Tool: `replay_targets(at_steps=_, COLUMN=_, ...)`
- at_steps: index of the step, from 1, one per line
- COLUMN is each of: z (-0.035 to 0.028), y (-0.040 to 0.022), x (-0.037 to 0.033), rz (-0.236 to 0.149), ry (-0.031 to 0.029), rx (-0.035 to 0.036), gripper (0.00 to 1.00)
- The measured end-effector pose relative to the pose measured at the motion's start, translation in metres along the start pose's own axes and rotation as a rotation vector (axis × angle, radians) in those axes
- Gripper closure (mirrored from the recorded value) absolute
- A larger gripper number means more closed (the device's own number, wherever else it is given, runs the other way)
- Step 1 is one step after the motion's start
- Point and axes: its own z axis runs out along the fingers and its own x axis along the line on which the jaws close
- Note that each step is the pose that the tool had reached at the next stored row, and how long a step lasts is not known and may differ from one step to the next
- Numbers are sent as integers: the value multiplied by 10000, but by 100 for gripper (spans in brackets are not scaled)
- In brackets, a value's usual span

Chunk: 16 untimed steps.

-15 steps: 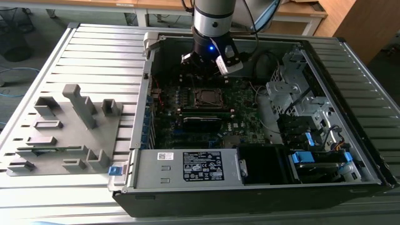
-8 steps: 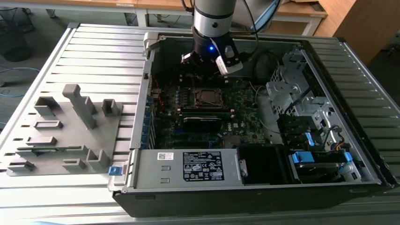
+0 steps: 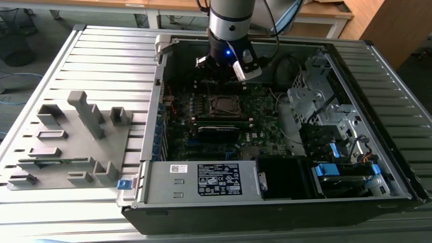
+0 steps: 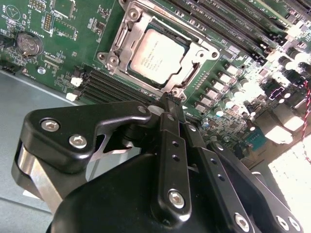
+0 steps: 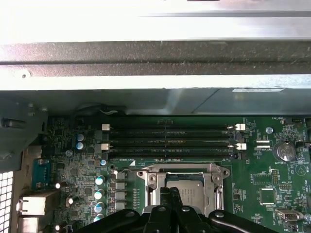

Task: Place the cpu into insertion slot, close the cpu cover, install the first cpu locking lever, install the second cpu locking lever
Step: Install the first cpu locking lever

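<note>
The arm [image 3: 229, 20] came down from 12 o'clock in the exterior view into the open computer case [image 3: 152, 152], which stood on the slatted metal surface [image 3: 101, 50]. In the second wrist view the hand [image 4: 171, 99] had its two black fingers [image 4: 167, 126] pressed together with nothing visible between them. Their tip hung just beside one edge of the insertion slot [image 3: 210, 105], and I could not tell whether it touched.

The cpu [image 4: 156, 56] sat square in that slot, silvery face up. The cpu cover [image 4: 125, 41] lay flat around it as a bright frame, with the chip showing through its window. I could not tell how the levers at the frame's edges stood.

In the exterior view the slot lay near the middle of the green board [image 3: 266, 126], at 6 o'clock from the hand. The case's wall stood well apart from it at 9 o'clock, with low parts of the board between. A dark card [image 3: 219, 132] lay near at 6 o'clock, and cables [image 3: 287, 68] and a metal drive cage [image 3: 317, 101] closed in from 2 and 3 o'clock. The case was open overhead.

In the first wrist view four long black memory slots [image 5: 170, 138] ran between the cover and the case's grey inner wall [image 5: 155, 63].

A grey fixture [image 3: 68, 136] stood on the surface at 9 o'clock from the case, well apart from the hand.
</note>
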Motion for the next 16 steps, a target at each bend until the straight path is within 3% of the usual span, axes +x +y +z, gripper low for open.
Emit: replay_targets(at_steps=16, z=1, y=-1, x=58, rz=1, ry=-1, rx=-1, gripper=89)
